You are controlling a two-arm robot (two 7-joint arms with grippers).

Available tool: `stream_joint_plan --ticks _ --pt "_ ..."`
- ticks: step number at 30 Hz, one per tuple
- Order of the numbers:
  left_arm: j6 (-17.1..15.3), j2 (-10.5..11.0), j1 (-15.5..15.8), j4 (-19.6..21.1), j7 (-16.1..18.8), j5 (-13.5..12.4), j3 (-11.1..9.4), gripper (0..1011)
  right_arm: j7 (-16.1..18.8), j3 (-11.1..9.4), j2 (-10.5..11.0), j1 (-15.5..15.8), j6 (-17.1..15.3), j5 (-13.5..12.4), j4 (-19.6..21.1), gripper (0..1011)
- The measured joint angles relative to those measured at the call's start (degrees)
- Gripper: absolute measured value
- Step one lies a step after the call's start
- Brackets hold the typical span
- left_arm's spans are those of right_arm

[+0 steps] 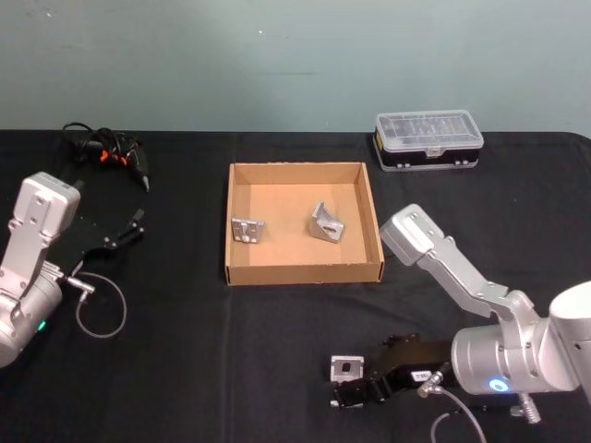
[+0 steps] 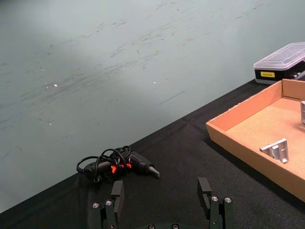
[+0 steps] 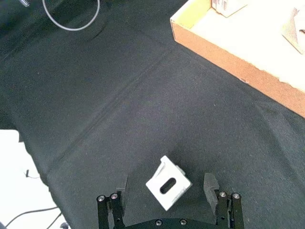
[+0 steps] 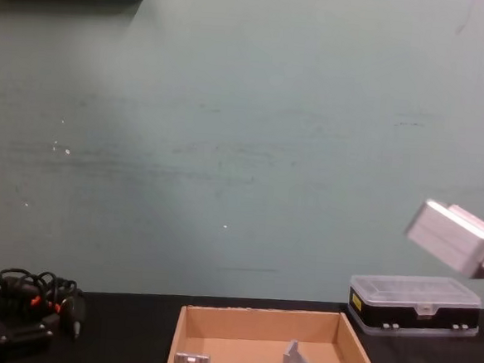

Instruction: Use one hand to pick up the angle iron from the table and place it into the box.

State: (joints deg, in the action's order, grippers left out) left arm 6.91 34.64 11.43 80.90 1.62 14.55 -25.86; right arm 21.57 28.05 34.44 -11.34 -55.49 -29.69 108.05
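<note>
One angle iron (image 1: 345, 368) lies on the table (image 1: 185, 369) before the box (image 1: 305, 273), at my right gripper (image 1: 352, 380). From the right wrist, I see its jaws spread, flanking the iron. From the left wrist, my left gripper (image 2: 161, 188) is spread too, left of the box.

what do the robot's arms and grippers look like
The left arm and right arm are silver-grey, boxy links on rounded joints. The left gripper and right gripper are black, jointed. Thin grey cable loops at each wrist. Green light on the left, blue ring on the right.
</note>
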Motion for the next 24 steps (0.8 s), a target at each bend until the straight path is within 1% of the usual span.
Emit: stream_joint_plan --ticks 7,13,24 --pt "0.00 0.00 0.00 0.00 0.00 0.00 0.00 1011 -1.37 1.48 -1.71 -1.12 0.13 1.57 -1.27 1003" --pt "0.00 0.00 0.00 0.00 0.00 0.00 0.00 1011 -2.64 1.62 -3.42 -1.40 -0.11 3.05 -2.59 1003" --pt "0.00 0.00 0.00 0.00 0.00 0.00 0.00 1011 -2.59 1.64 -3.15 -1.39 -0.14 2.90 -2.39 995"
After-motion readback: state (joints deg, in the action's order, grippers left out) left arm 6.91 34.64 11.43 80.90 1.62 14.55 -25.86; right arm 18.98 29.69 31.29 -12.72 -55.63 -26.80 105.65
